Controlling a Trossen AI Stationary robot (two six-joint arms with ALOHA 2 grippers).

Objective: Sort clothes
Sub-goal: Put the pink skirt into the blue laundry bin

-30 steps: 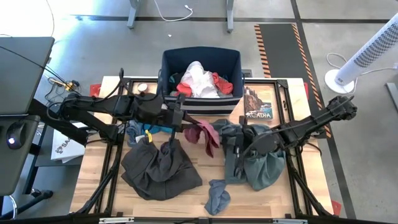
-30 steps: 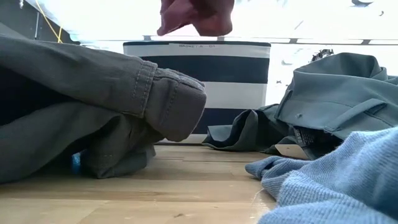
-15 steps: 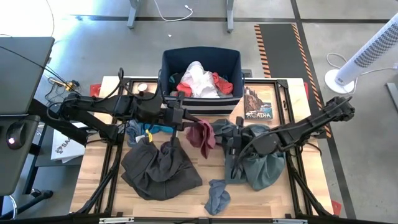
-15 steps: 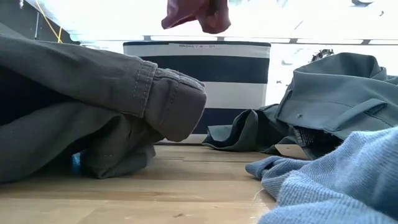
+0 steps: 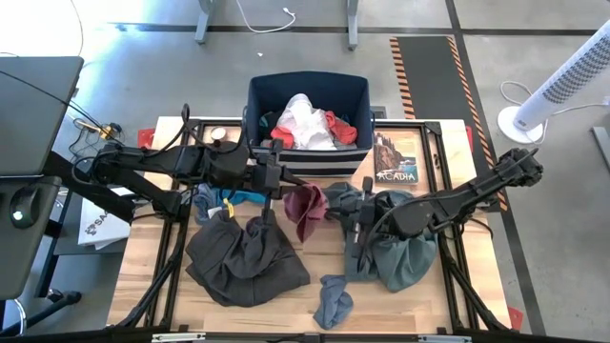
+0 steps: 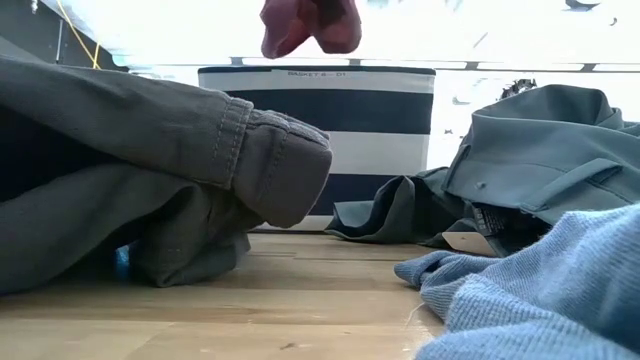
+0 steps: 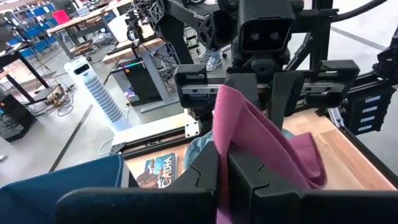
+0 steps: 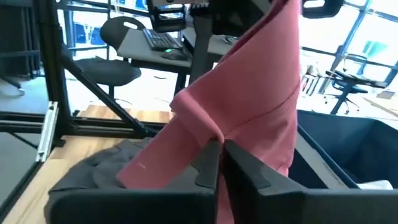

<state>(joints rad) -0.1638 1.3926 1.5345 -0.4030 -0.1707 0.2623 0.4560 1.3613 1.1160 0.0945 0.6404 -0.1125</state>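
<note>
A maroon piece (image 5: pixel 305 205) hangs in the air above the table's middle, between my two grippers. My left gripper (image 5: pixel 279 181) is shut on it from the left, and my right gripper (image 5: pixel 335 205) is shut on it from the right. Dark grey-brown trousers (image 5: pixel 243 257) lie crumpled at the near left. Grey-green trousers lie heaped at the right under my right arm. A bright blue piece (image 5: pixel 240 197) shows under my left gripper. A small grey-blue piece (image 5: pixel 334 300) lies by the near edge. My left gripper pinches a bunched fold of the maroon piece (image 7: pixel 225 140) between its two fingers, coming roughly level from the table's left. The cloth is lifted clear and droops below the fingers (image 6: pixel 310 25). My right gripper pinches a folded edge of the maroon piece (image 8: pixel 214 132) between its two fingers, coming roughly level from the table's right. The cloth slopes up from the fingers toward my left gripper, and the rest hangs slack, clear of the table.
The navy bin with white stripes (image 5: pixel 308 81) stands at the far middle and holds white and red clothes. A picture card (image 5: pixel 396 162) lies right of it, and a small roll (image 5: pixel 218 133) left of it. Bare wood shows between the grey-brown trousers and the grey-green ones.
My right gripper has moved toward the table's left and a little up, to the maroon piece, and has taken hold of it. The piece was spread wider a second ago and has gathered into a tighter bunch between the grippers. Its lower end has stayed at about the same height.
</note>
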